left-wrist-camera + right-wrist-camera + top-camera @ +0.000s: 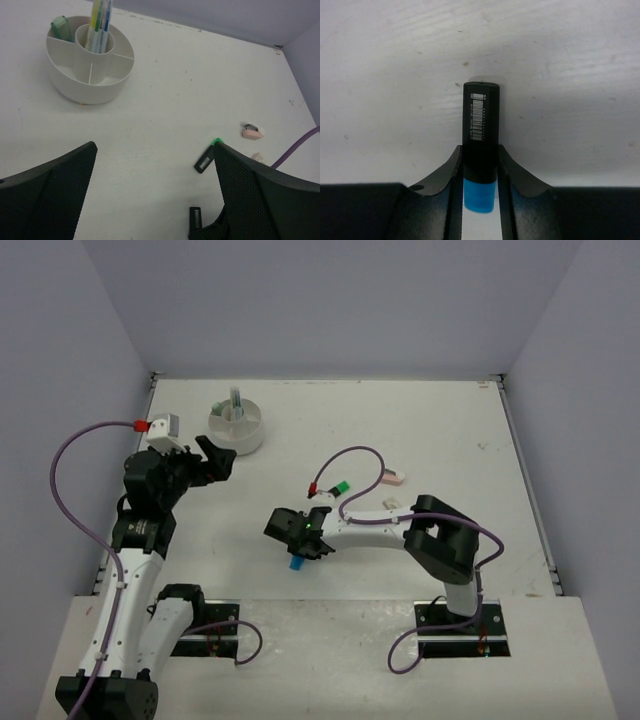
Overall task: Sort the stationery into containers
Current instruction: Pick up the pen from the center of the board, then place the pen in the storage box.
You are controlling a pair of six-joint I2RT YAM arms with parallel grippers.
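Near the front middle of the white table [570, 75], the right gripper [480, 152] has its jaws drawn in narrow against both sides of a black highlighter [481, 112] with a blue cap, which lies on the surface. Further left, the left gripper [155, 147] hangs with jaws spread wide and empty, short of the round white tub [65, 75], whose centre cup holds upright pens [100, 25] and one outer compartment a green highlighter [61, 26]

A white surface [420, 430] is seen, marked with small dark specks and faint scuffs. It is enclosed on 3 sides by plain, pale grey-lilac walls [330, 300], joined at the back corners.
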